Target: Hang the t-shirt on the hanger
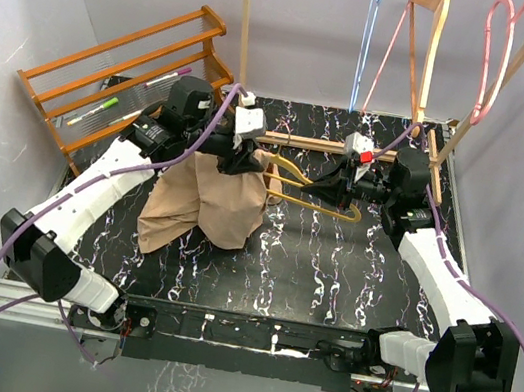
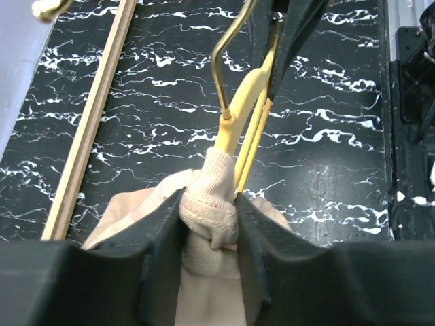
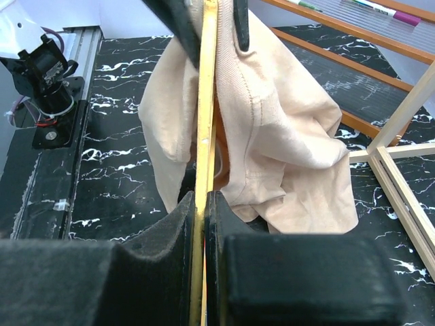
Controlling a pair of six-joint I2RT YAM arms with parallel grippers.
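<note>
The tan-beige t-shirt [image 1: 204,208] hangs bunched from my left gripper [image 1: 243,162], its lower part resting on the black marbled table. My left gripper [image 2: 209,217] is shut on the shirt's ribbed collar [image 2: 207,204]. The mustard-yellow hanger [image 1: 318,194] is held above the table between the two grippers; one shoulder runs into the shirt at the collar. In the left wrist view the hanger [image 2: 241,102] and its hook rise from the collar. My right gripper [image 1: 333,186] is shut on the hanger [image 3: 206,102], and the t-shirt [image 3: 272,129] drapes beyond it.
An orange wooden rack [image 1: 128,61] with pens stands at the back left. A light wooden frame [image 1: 351,151] lies along the back, with pink, blue and wooden hangers [image 1: 493,64] hanging above it. A wooden bar [image 2: 88,122] lies behind the shirt.
</note>
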